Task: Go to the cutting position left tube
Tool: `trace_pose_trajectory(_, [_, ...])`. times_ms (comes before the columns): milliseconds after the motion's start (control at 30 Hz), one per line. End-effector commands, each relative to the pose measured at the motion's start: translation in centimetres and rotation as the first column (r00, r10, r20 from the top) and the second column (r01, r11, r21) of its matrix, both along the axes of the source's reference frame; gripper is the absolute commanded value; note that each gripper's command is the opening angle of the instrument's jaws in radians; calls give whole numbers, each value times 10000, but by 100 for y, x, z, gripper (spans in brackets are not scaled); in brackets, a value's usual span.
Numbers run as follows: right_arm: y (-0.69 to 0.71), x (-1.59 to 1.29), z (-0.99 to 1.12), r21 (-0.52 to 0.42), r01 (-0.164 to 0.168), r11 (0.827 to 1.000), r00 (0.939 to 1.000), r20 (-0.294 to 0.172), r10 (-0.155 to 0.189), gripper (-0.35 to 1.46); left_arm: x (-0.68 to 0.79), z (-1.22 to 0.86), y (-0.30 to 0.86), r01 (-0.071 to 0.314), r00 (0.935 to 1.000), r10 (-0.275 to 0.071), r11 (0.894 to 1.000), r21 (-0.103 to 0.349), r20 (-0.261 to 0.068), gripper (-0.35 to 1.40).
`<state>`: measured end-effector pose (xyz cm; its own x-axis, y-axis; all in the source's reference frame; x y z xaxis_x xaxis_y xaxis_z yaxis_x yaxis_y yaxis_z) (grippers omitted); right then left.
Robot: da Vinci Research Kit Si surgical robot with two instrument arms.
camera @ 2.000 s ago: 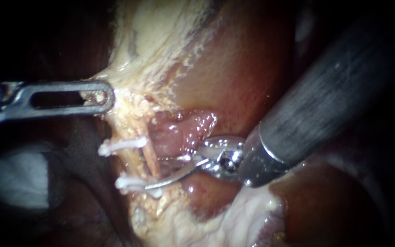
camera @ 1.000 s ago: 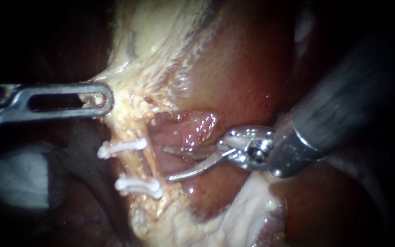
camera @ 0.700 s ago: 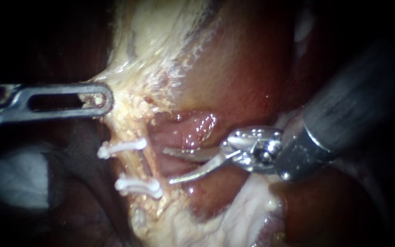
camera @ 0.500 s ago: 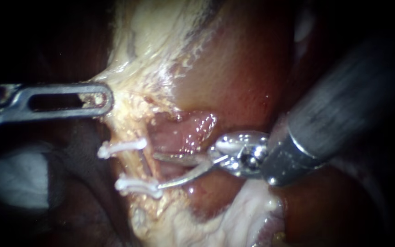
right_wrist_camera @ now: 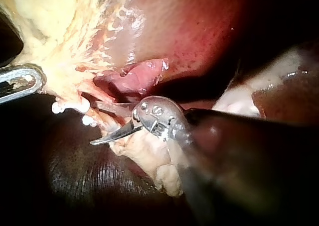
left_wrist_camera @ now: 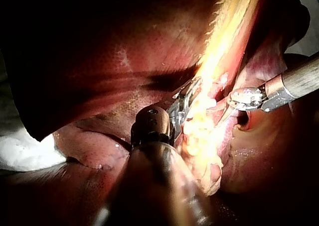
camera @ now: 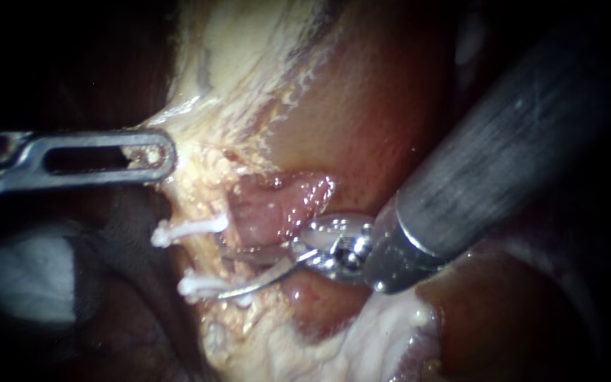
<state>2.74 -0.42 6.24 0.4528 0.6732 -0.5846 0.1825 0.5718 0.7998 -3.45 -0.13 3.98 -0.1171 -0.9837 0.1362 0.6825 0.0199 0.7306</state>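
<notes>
A thin tan tube (camera: pixel 229 239) runs through pale, fatty tissue (camera: pixel 199 184), carrying two white clips: an upper clip (camera: pixel 189 228) and a lower clip (camera: pixel 203 286), each set across it. The stretch between the clips lies right at the tips of the right instrument (camera: pixel 226 271), whose two slim curved blades stand apart with a clear gap. The blades point crosswise to the tube, one to each side of that stretch, though whether they fully straddle it cannot be told. The lower blade's tip sits just beside the lower clip, perhaps touching it.

Beyond the upper clip, on the far side from the right instrument, the left instrument (camera: pixel 157 152) has its slotted jaws closed on the fatty tissue, apparently holding it taut.

A glistening pink fold (camera: pixel 284 201) lies beside the upper blade. Room looks tight; the cut line probably needs to sit clear of both clips.
</notes>
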Motion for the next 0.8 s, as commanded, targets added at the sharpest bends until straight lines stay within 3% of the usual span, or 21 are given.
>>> trace_pose_trajectory(33, [0,2,-1,24,20,10000,10000,-12,-20,143,0,0,0,5,10000,-5,10000,-1,-7,-33])
trace_pose_trajectory(367, [-7,10,-19,266,435,9987,9967,-691,-416,143,0,0,0,3,10000,-3,10000,-1,-6,-33])
trace_pose_trajectory(800, [-6,40,-18,390,490,9980,9932,-1072,-446,141,-2,1,0,14,10000,-14,10000,-3,-13,-33])
